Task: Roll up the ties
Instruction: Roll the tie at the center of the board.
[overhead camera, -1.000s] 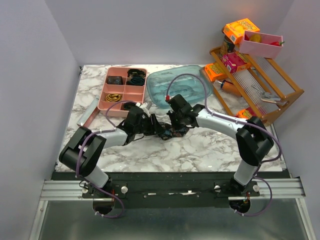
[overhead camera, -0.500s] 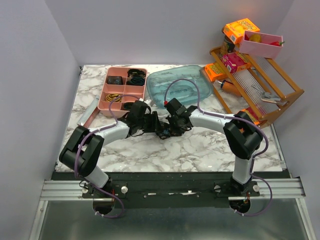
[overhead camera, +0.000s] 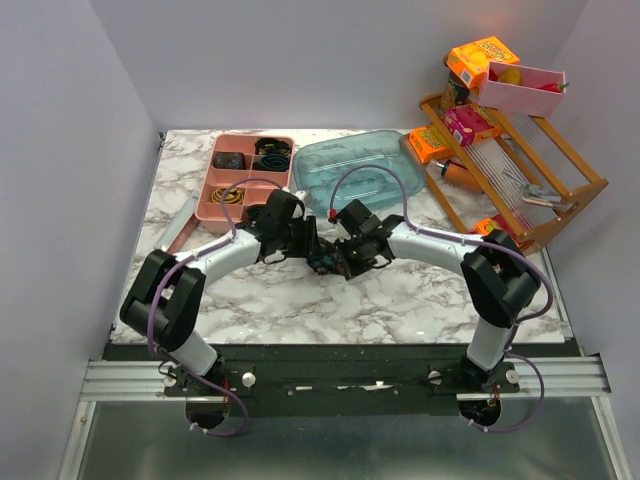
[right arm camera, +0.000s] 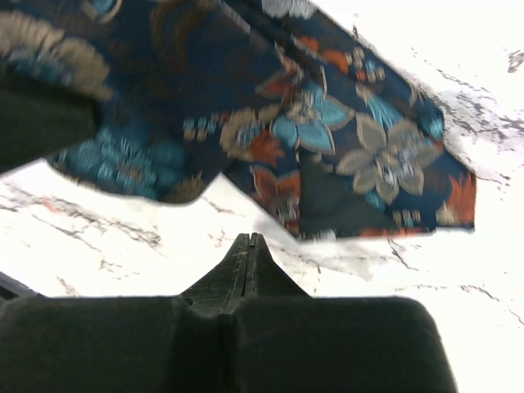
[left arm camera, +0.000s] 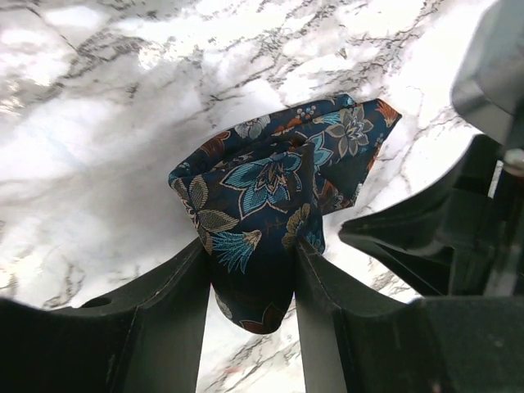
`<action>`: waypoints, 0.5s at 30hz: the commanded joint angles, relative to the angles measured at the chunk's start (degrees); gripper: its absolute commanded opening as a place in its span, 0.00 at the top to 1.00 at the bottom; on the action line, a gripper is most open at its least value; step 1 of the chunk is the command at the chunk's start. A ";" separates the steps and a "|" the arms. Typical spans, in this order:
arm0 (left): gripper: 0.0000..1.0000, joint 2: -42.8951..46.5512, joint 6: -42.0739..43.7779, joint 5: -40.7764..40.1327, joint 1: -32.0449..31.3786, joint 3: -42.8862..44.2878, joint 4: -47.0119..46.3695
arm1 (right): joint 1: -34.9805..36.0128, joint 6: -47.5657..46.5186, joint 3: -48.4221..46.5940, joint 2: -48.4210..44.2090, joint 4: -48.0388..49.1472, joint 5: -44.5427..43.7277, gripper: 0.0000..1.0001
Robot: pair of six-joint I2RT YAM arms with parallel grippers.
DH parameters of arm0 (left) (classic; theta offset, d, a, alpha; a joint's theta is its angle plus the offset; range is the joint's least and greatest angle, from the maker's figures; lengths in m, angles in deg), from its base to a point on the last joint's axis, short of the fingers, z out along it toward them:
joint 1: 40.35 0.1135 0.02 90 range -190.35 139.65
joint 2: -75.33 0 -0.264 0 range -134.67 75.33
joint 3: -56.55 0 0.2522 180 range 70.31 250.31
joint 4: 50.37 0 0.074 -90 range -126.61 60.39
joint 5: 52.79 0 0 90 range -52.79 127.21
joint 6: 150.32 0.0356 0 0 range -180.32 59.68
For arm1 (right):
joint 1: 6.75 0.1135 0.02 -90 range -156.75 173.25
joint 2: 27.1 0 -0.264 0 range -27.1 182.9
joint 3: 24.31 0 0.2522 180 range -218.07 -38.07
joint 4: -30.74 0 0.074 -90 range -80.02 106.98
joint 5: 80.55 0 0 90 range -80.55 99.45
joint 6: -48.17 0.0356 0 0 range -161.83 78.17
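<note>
1. The tie (left arm camera: 270, 192) sits at the middle of the marble tabletop (overhead camera: 400, 295), between the two arms. It is bunched into a loose fold, not a tight coil, and in the left wrist view one pointed end juts out from the bundle.
2. The left jaws stand partly spread and pinch the folded body of the tie, one finger against each flank. We read this grip as an anchor that keeps the bundle gathered and raised so the loose fabric can be wound around it.
3. The right jaws are pressed together and hold nothing. In the right wrist view their closed tip lies just below the tie's edge, with a strip of marble showing between, so it appears not to touch. We judge that a closed tip suits nudging or tucking the free end better than grasping it.
4. From above, the left arm (overhead camera: 225, 255) and right arm (overhead camera: 430, 240) meet nose to nose over the tie and hide most of it.
5. The pink tray (overhead camera: 250, 136) behind the left arm holds dark coils (overhead camera: 272, 161) in its compartments. We take these for coiled cables and the tray for this tie's destination. We cannot tell which compartment is free.
6. We judge the roll unfinished, and if the pinch eases before the end is wrapped, the fold will likely spring open.
</note>
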 commanded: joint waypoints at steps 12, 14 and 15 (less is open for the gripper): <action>0.48 -3.10 9.47 -12.96 -0.54 11.76 18.40 | -0.99 0.13 -1.95 -4.43 -0.41 -6.52 0.99; 0.48 -4.06 10.26 -15.25 -1.24 13.00 21.12 | -1.51 0.40 -1.16 -5.21 -0.32 -7.91 0.99; 0.48 -4.33 10.61 -17.70 -1.59 14.22 22.00 | -1.78 0.48 -0.90 -5.57 -0.06 -8.02 0.99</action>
